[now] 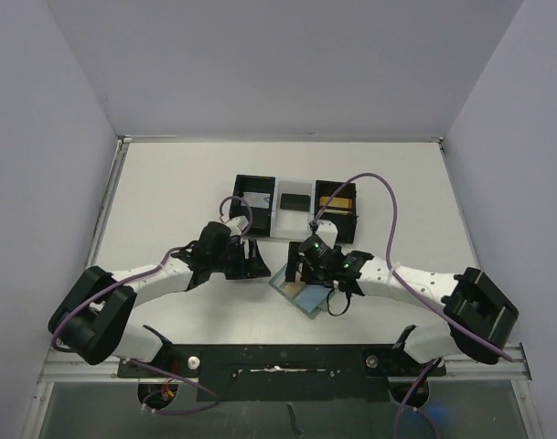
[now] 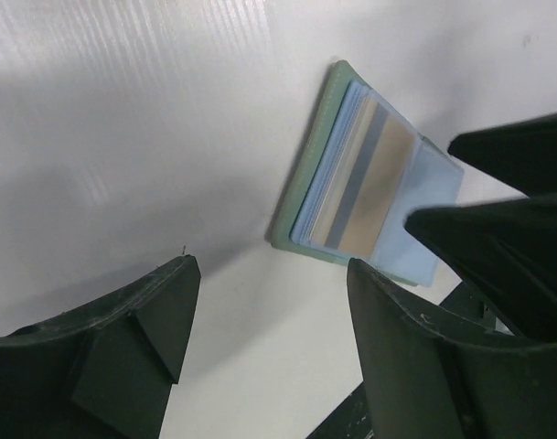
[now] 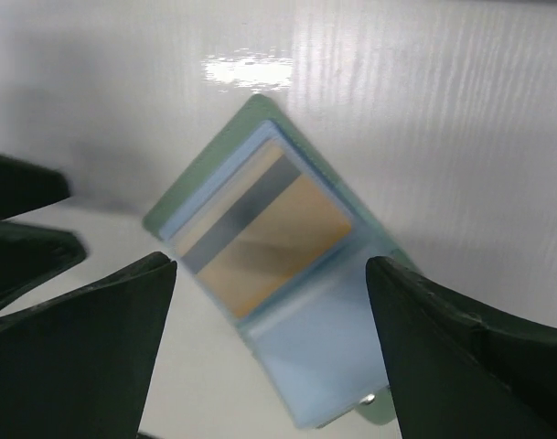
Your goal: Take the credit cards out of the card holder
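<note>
White, faintly ribbed table, walled in pale grey. Card holder (image 3: 319, 361) is laid open between centre and near edge: flat, grey-green outside, pale blue pockets. One tan, grey-striped card (image 3: 278, 242) is seated inside. Extraction is judged not yet begun. Right gripper (image 3: 271, 267) and left gripper (image 2: 271, 270) are poised wide, empty. Next, the card's edge must be pinched, holder pinned.

The top view looks steeply down from high at 6 o'clock, facing 12, and takes in the whole desk (image 1: 168, 183). Both wrist views hang close above it, looking down. All three share the open card holder (image 1: 298, 293).
</note>
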`<state>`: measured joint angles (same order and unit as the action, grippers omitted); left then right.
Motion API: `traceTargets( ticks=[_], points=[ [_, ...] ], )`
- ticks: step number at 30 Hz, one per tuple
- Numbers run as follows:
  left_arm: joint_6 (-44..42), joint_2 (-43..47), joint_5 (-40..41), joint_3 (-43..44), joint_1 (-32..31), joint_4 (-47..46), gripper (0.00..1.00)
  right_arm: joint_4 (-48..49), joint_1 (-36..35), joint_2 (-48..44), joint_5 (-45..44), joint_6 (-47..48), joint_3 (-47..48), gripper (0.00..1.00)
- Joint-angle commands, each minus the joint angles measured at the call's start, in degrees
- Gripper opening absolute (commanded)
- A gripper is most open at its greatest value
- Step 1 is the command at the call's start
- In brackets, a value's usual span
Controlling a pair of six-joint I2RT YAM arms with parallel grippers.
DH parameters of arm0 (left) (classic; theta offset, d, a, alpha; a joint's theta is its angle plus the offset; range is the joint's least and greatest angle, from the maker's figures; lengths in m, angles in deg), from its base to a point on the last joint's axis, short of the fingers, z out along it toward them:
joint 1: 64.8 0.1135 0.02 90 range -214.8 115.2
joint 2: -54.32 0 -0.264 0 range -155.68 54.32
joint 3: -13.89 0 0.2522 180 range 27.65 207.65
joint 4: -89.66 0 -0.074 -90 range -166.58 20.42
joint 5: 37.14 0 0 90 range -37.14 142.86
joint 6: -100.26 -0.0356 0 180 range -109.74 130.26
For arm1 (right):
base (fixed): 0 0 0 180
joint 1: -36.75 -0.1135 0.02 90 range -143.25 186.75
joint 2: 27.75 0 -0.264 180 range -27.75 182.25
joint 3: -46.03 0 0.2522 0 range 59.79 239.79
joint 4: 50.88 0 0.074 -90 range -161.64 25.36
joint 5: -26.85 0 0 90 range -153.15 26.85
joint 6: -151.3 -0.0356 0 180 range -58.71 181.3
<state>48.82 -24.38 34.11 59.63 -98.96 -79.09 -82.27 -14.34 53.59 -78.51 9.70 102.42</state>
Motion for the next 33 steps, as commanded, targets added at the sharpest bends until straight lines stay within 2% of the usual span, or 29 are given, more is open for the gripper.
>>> traceTargets(
  ticks=[1,6,15,21,30,33],
  points=[
    [0.53,-3.11,-3.18,2.54,-0.76,-9.39,0.63,1.81,-2.68,-7.07,1.93,-8.03,-1.73,0.86],
    [-1.8,-6.48,-3.62,5.4,-0.86,-10.33,0.59,8.76,-7.23,-9.66,5.48,-16.0,-7.08,0.81],
    [-2.82,-10.53,-6.21,8.5,-1.41,-14.07,0.54,8.38,-8.18,-6.49,6.78,-20.22,-9.3,0.79],
    [-2.93,-16.12,-12.58,10.55,-3.34,-15.29,0.48,7.06,-4.13,-8.23,7.57,-20.08,-12.63,0.79],
    [-1.28,-18.4,-11.47,7.52,-8.2,-17.92,0.3,4.86,3.49,-14.75,8.12,-16.15,-15.91,0.8],
    [-0.05,-17.82,-10.92,5.95,-9.56,-19.18,0.26,4.16,5.77,-15.19,8.12,-14.44,-15.31,0.78]
  ],
)
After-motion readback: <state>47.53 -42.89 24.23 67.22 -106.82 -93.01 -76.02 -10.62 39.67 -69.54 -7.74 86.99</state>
